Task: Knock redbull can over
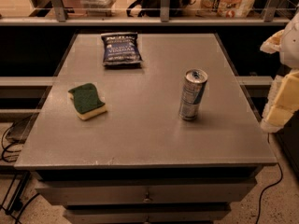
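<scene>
On the counter's right half we've got the redbull can upright, well apart from the sponge and chip bag. Our tool sits off the right edge; can't tell how open it is.

Right edge: gripper cut off by frame; chip bag lettering illegible.

Grey table standing on speckled floor; drawers showing below the top. Metal railing running behind. Cables trailing at left. Dim warm light falling throughout.
</scene>
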`<action>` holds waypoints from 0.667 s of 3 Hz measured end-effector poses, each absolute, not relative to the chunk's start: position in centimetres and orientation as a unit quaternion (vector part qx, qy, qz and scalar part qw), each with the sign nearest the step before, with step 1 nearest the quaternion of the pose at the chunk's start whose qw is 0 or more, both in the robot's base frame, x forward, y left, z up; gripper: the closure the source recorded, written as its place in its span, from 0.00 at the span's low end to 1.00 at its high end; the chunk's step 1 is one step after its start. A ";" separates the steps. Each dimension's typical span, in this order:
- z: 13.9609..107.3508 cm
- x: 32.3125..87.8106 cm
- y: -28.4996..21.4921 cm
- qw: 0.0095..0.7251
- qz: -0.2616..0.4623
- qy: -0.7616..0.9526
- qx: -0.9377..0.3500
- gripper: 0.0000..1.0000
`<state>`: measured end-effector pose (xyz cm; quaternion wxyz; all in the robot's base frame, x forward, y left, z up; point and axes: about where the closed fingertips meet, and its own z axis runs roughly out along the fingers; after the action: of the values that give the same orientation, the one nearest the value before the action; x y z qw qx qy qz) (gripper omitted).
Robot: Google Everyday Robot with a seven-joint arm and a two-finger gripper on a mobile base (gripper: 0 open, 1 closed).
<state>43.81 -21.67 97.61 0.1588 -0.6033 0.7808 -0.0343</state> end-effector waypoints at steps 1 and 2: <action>97.6 43.8 -21.7 0.159 -0.034 0.781 -0.603 0.00; 97.7 44.1 -21.0 0.179 -0.025 0.772 -0.610 0.00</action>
<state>44.07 -20.96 97.70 0.1787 -0.6099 0.7716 -0.0254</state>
